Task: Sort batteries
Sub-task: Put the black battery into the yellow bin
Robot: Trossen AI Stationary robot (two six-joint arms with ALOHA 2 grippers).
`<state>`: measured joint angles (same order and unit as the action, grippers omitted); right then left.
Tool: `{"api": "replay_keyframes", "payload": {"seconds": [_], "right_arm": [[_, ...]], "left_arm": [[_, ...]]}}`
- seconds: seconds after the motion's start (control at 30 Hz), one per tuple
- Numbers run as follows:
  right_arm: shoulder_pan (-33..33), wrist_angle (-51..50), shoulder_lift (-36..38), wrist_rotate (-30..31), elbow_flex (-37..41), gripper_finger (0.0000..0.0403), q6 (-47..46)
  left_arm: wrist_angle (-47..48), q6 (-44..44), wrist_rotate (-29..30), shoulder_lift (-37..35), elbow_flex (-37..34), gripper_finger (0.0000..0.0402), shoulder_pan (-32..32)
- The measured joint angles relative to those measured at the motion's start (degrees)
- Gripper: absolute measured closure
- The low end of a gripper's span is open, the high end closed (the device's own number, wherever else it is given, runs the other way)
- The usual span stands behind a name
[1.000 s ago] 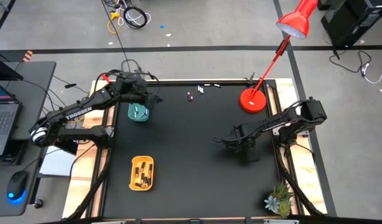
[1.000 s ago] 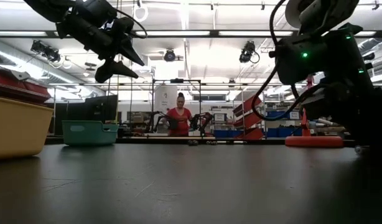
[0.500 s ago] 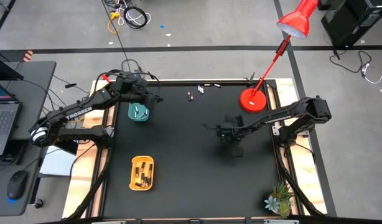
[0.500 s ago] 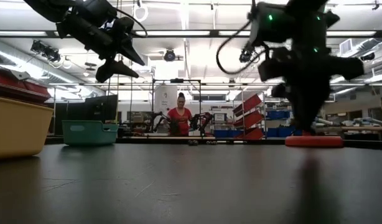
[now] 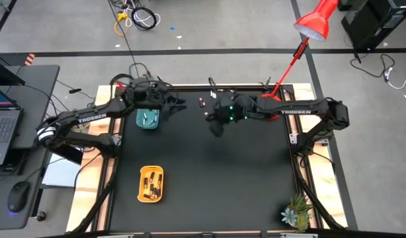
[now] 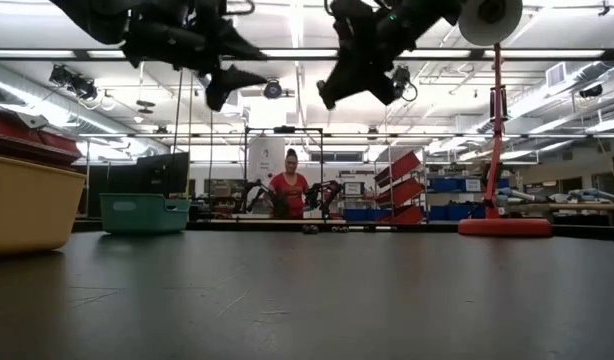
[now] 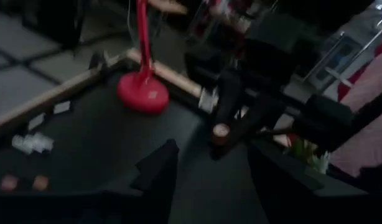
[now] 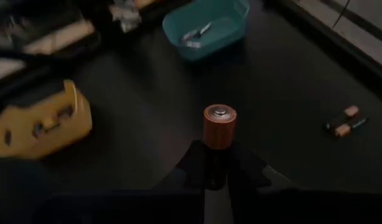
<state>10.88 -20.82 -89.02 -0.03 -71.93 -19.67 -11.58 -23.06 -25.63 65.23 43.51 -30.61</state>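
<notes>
Right gripper (image 5: 216, 118) pinches 1 orange-cased battery (image 8: 219, 127) upright between its fingers, high over the black table (image 5: 203, 178) near its far edge — a carry step, by my reading. Left gripper (image 5: 171, 104) hangs spread just beside the teal tray (image 5: 147, 120). Next comes bringing the two grippers together in the air, then handing the battery from right to left.

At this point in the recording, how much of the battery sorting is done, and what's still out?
Done: the yellow tray and teal tray each hold several batteries. In hand: the right gripper is clamped on a copper-topped battery above the table. Left: loose batteries lie near the far edge. The left gripper, open, hovers beside the teal tray.
</notes>
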Motion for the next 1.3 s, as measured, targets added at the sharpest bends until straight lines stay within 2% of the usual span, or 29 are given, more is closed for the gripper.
{"api": "replay_keyframes", "payload": {"seconds": [0.2, 0.47, 0.57, 0.87, 1.2, 1.3], "right_arm": [[1.68, 5.97, 0.0, -2.64, -1.41, 0.0364, -3.0], [2.76, 12.88, -0.01, -3.68, -1.41, 0.0364, -4.77], [3.11, 13.3, 0.03, -4.11, -1.41, 0.0364, -4.8], [3.08, 14.85, 0.03, -4.62, -1.39, 0.0364, -4.36], [2.96, 15.2, 0.03, -5.15, -1.37, 0.0364, -3.15], [2.94, 14.93, 0.03, -5.02, -1.35, 0.0364, -3.12]], "left_arm": [[-8.41, 0.23, 4.9, 1.99, 0.0, 0.0187, 1.81], [-11.76, -1.19, 4.66, 4.36, 0.0, 0.0164, 4.55], [-14.01, -1.39, 5.13, 5.1, 0.0, 0.0163, 5.9], [-19.53, -4.63, 11.82, 8.89, 0.0, 0.0163, 6.84], [-30.67, -8.58, 12.13, 14.72, 0.02, 0.0164, 7.54], [-31.66, -9.13, 12.18, 15.67, 0.02, 0.0179, 7.54]]}}
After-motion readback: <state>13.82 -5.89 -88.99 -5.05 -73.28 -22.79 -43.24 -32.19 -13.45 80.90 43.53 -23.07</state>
